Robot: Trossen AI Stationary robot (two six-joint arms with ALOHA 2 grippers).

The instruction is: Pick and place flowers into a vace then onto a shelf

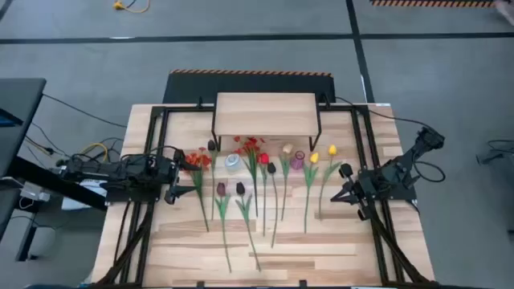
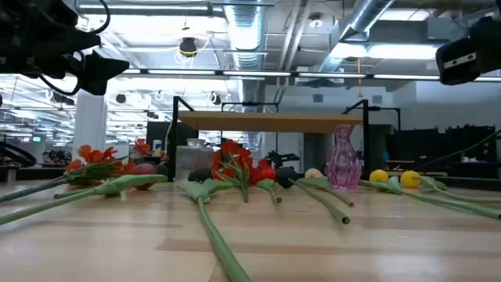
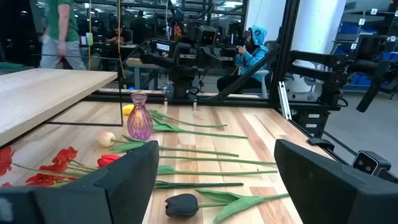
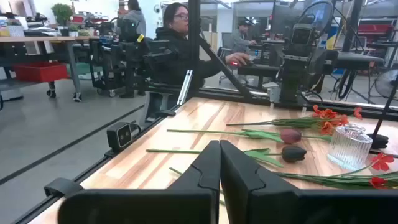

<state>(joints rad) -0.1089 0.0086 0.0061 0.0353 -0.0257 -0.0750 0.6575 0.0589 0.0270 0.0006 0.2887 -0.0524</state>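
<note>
Several flowers (image 1: pixel 265 189) lie flat on the slatted table in a row, heads toward the far edge, stems toward the near edge. Among them are red-orange sprays (image 1: pixel 197 160), dark tulips (image 4: pixel 292 152) and yellow tulips (image 1: pixel 323 152). A clear ribbed vase (image 1: pixel 232 163) and a pink vase (image 1: pixel 298 160) stand upright among the heads. The shelf (image 1: pixel 265 113) stands behind them. My left gripper (image 1: pixel 178 185) hangs open at the row's left end, pointing right, nothing between its fingers (image 3: pixel 127 180). My right gripper (image 4: pixel 219 177) hangs shut at the row's right end.
Black frame rails (image 1: pixel 377 160) run along both table sides under the arms. Bare planks (image 1: pixel 265 257) lie near the front edge past the stems. People sit and walk at benches (image 4: pixel 180 37) in the room beyond the table.
</note>
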